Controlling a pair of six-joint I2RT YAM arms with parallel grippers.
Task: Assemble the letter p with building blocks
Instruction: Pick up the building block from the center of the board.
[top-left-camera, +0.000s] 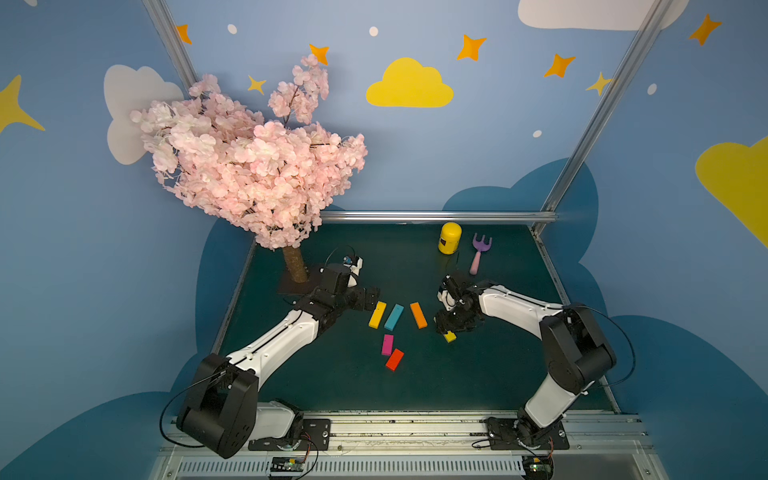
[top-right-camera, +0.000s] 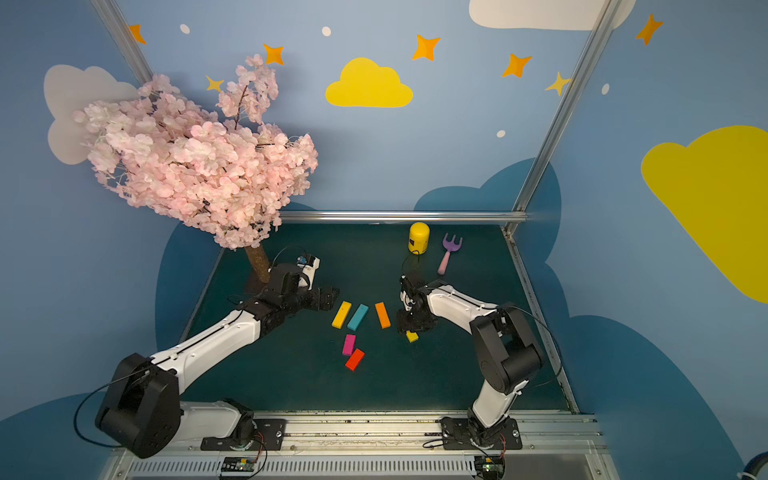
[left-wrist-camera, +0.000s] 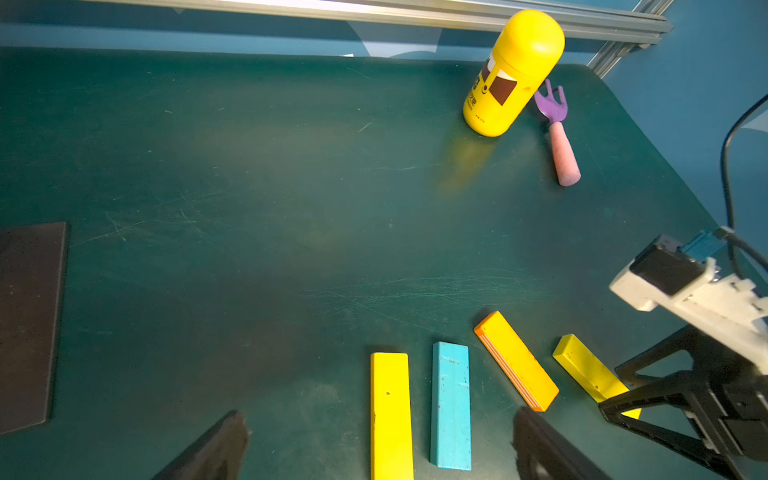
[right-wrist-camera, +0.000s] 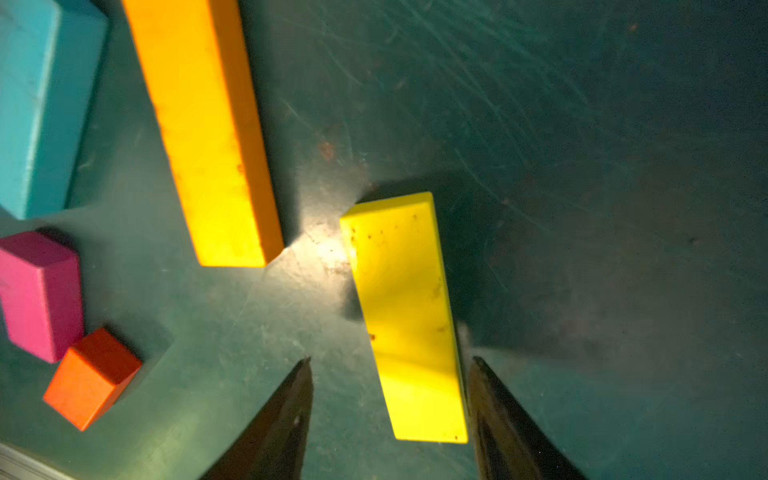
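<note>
The yellow block (right-wrist-camera: 409, 320) lies flat on the green counter (top-left-camera: 498, 374), between the jaws of the right gripper (right-wrist-camera: 391, 359). 1 finger (right-wrist-camera: 503, 415) touches its long edge and the other stands a little apart from it, so the jaws are around the block but not clamped on it. Near it the orange block (top-left-camera: 418, 315), the teal block (top-left-camera: 394, 316) and the other yellow block (top-left-camera: 377, 314) lie in a loose row, apart from each other. Nearer to the robot lie the magenta block (top-left-camera: 387, 344) and, just beside it, the red block (top-left-camera: 394, 359). The left gripper (left-wrist-camera: 380, 415) is just beside the other yellow block, its jaws wide open and holding nothing. At the far edge a yellow can (top-left-camera: 450, 237) stands upright, with a toy rake (top-left-camera: 480, 253) lying beside it.
</note>
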